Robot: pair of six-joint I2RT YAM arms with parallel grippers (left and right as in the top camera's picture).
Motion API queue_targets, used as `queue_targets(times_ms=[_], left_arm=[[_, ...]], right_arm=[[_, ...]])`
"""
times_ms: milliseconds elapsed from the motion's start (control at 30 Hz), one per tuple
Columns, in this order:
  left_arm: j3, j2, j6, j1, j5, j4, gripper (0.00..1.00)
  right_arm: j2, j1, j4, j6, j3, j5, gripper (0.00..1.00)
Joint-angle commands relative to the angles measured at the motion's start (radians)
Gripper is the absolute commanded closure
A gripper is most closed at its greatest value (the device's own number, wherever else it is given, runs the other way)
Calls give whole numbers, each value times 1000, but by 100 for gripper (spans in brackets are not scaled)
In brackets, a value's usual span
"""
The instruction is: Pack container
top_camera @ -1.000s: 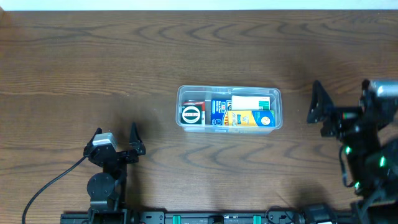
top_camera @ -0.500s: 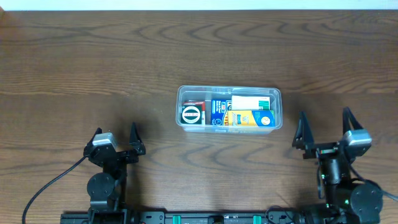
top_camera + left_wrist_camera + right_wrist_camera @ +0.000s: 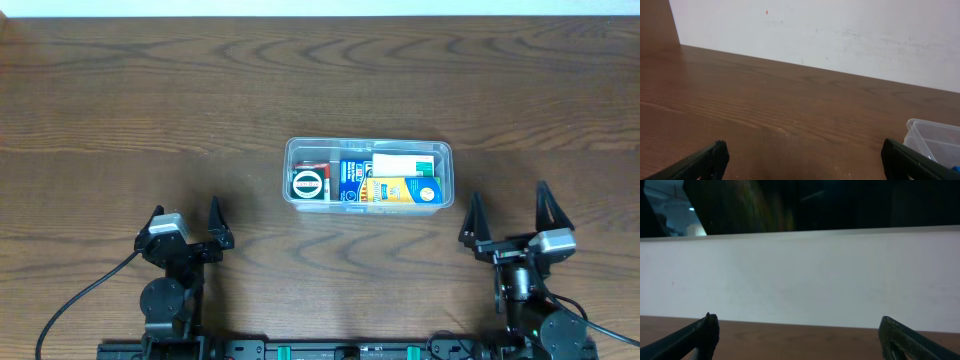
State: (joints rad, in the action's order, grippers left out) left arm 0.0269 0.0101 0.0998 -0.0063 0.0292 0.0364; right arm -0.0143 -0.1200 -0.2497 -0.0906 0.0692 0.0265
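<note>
The clear plastic container (image 3: 446, 150) sits at the table's middle, holding a black-and-white round item at its left, a blue box, a white box and a yellow box. Its left corner shows in the left wrist view (image 3: 935, 137) at the lower right. My left gripper (image 3: 186, 222) is open and empty, raised at the front left, well apart from the container; its fingers frame bare table in the left wrist view (image 3: 802, 157). My right gripper (image 3: 510, 212) is open and empty at the front right, just to the right of the container's right end. The right wrist view (image 3: 797, 332) shows table, wall and the dark room above the wall.
A white wall (image 3: 840, 35) runs along the table's far edge. A black cable (image 3: 75, 300) trails from the left arm toward the front left corner. The brown wooden table (image 3: 150, 100) surrounds the container.
My right arm has come down and back from beside the container's right end to the front right, with its gripper open. The left arm and the container have not moved.
</note>
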Motion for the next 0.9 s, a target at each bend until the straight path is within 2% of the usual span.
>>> queue_targets(times_ms=[0,333,600,867], left_arm=[[-23,-5,-13,6,8,34,2],[-23,-5,-13,6,8,34,2],[-23,-5,-13,6,8,34,2],[-23,-5,-13,6,8,34,2]], right_arm=[[9,8,-8,-10,-34,8,1],[9,6,72,-29,-64,10,1],[9,6,322,-28,-64,29,1],[9,6,321,-5,-64,23,1]])
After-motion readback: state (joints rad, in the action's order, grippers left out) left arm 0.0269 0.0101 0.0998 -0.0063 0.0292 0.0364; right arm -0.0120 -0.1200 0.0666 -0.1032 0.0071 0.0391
